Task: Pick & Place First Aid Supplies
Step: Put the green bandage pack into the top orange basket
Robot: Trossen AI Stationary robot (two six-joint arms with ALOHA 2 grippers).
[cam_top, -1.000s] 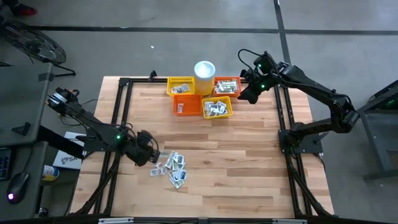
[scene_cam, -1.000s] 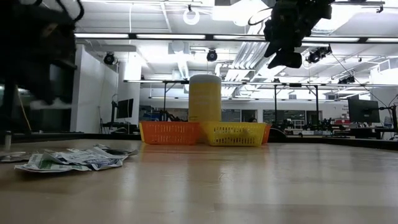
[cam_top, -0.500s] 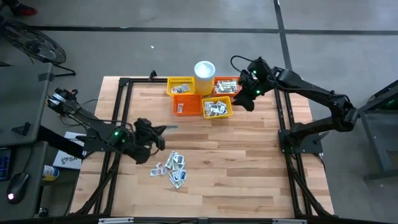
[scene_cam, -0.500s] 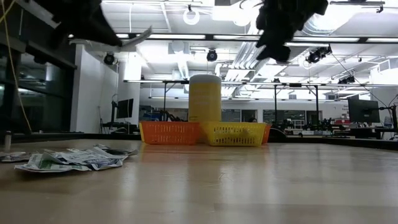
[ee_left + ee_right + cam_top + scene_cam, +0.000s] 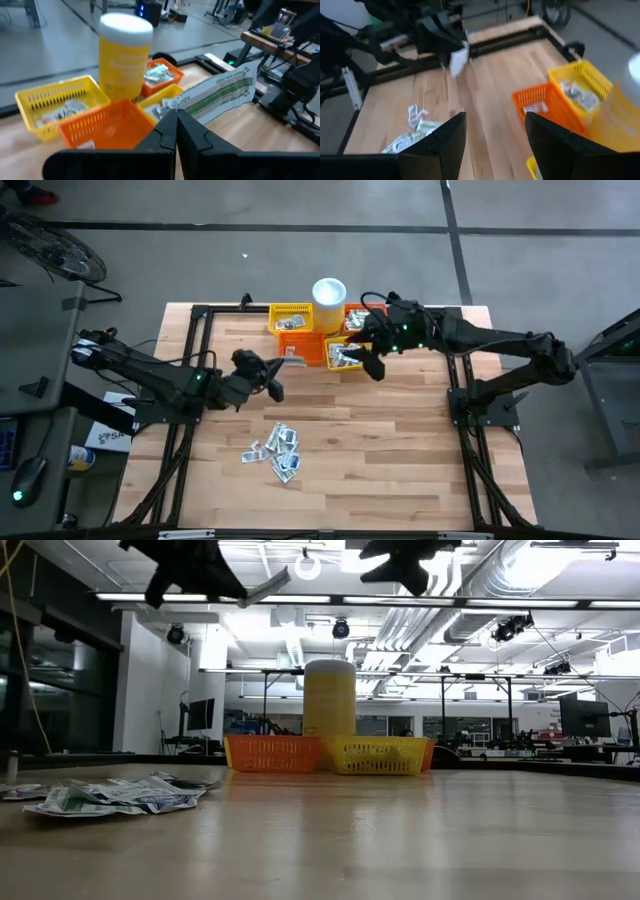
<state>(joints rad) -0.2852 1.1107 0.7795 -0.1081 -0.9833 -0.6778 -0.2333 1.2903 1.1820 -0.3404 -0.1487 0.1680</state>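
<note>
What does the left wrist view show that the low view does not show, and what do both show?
Only the left wrist view: the green stripes on the packet that the shut left gripper holds, and sachets inside the baskets. Only the low view: the pile of sachets on the table. Both: the held packet, the baskets and the cup.

- A lab or workshop hall: exposed ceiling ducts (image 5: pixel 520 580) and strip lights (image 5: pixel 600 604).
- Workbenches with monitors (image 5: pixel 583 718) stand beyond the table (image 5: pixel 400 830).
- Concrete floor (image 5: pixel 300 260).
</note>
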